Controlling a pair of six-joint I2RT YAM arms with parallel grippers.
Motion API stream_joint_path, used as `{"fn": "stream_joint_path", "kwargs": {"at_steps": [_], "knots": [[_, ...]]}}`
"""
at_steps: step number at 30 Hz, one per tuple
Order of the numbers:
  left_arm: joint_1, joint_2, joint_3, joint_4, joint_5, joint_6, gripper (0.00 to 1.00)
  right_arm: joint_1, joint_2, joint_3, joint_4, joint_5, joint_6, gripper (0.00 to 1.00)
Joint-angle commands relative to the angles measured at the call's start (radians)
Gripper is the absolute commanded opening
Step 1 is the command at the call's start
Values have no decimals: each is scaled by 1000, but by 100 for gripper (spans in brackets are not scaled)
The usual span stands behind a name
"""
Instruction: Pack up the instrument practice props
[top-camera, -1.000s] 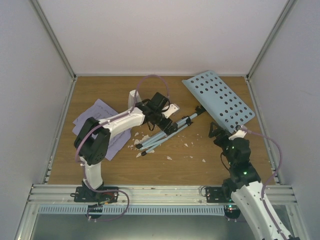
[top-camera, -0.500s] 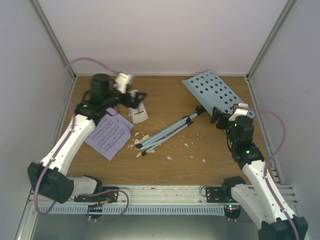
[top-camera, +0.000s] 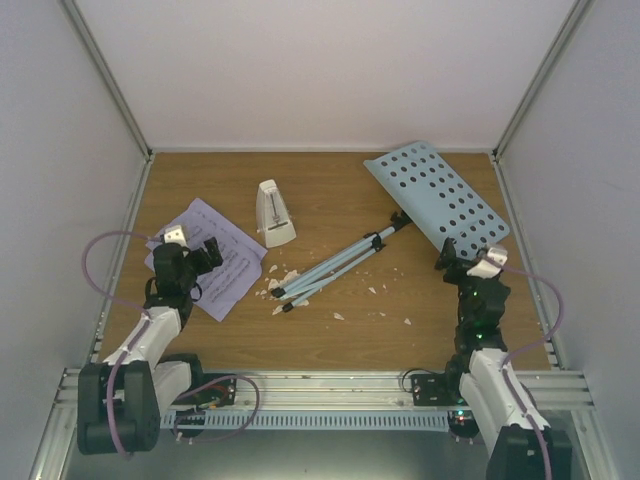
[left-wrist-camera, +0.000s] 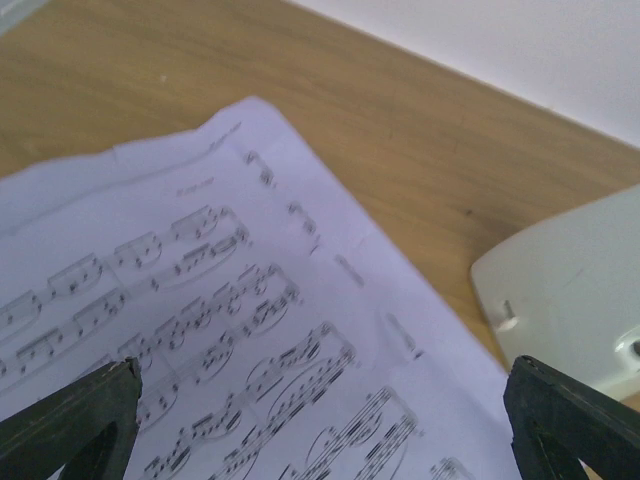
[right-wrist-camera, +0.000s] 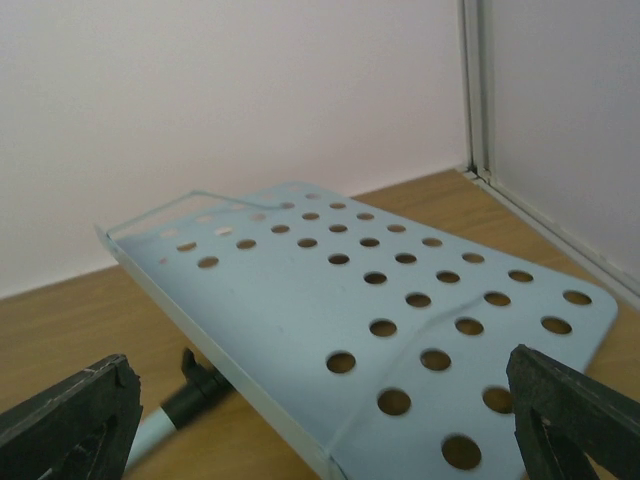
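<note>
Packing looks to be at its very start: nothing is lifted, and both arms seem to be lining up a first pick. The left tool (top-camera: 200, 256) hangs low over the sheet music (top-camera: 225, 268) at the left of the worktop (top-camera: 200, 345). Its fingers are spread wide and empty, and in the wrist view they frame the printed staves (left-wrist-camera: 200, 300) without touching them. The metronome (top-camera: 273, 213) stands upright just beyond the paper's far corner, and its base shows at the right of that view (left-wrist-camera: 570, 290). The right tool (top-camera: 452, 258) is likewise released. It sits at the near edge of the stand (top-camera: 440, 200), which lies tipped over at the far right, its perforated plate filling the wrist view (right-wrist-camera: 400, 320). Its folded legs (top-camera: 340, 263) reach toward the middle, where white scraps (top-camera: 285, 282) are strewn. No box, bag or case shows in any view, so I cannot tell where the props are meant to go. My guess at the next move: the left tool must get a finger under a paper edge, since flat sheets resist a pinch from above. The right need only close on the plate's rim.
</note>
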Motion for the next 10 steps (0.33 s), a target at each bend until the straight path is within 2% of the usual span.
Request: {"fn": "stream_joint_path", "kwargs": {"at_steps": [1,5,10], "knots": [[-9,47,-41,328,-41,43,99,-8,32,-57,298,54,-46,100],[-17,102,-33,402,9,127,99,-7,110,-33,343,59,-86,100],[-17,93,-82,490,13,153,99,-7,165,-24,384,65,-105,99]]}}
